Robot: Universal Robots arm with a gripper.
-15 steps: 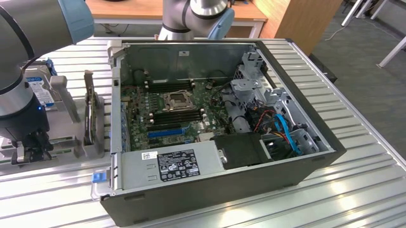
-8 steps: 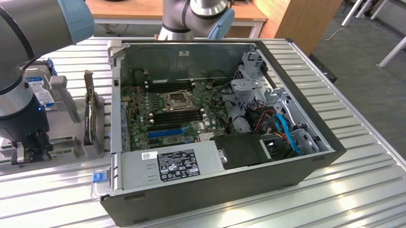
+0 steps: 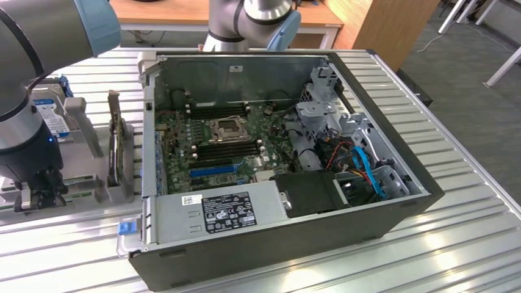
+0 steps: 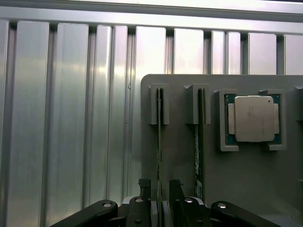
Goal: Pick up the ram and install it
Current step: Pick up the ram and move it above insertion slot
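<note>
Wrist view: pincer [image 4: 160, 187] spread, thin green ram stick [image 4: 159, 137] btwn its fingers — grey slotted holder [image 4: 180, 165] stands it edge-up for gripping.

My arm [image 3: 18, 116] is built of smooth silver-grey tubes, with rounded pale-blue caps [image 3: 97, 24] over the joints and a thin black cable [image 3: 27, 38] curving across one tube. My wrist end [image 3: 33, 165] is black. My jaws are matte black, carried on black links [image 4: 94, 213] pinned with small silver screws [image 4: 108, 204].
</note>
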